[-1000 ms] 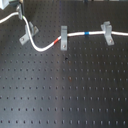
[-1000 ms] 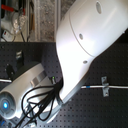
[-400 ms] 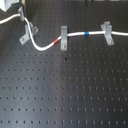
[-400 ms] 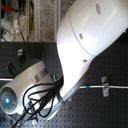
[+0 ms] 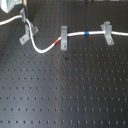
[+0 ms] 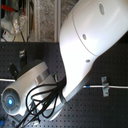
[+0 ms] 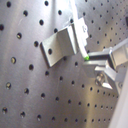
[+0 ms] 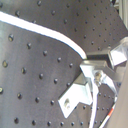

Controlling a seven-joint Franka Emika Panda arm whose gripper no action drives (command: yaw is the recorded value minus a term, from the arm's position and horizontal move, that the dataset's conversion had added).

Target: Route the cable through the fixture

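Cable (image 5: 45,49) runs through both square clips (image 5: 63,37), loops at the gripper (image 5: 21,15), near the diagonal fixture (image 5: 26,32). No labels I can read. My arm (image 6: 85,45) blocks most of the second exterior view. The jaws hold the cable. My arm has moved slightly since 0.4 s ago.

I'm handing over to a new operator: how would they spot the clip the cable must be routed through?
In the first exterior view, follow the cable across the black board toward the first exterior view's left. Three grey clips stand along it; the fixture is the leftmost. It alone sits at a diagonal, and the cable passes beside it, not through it.
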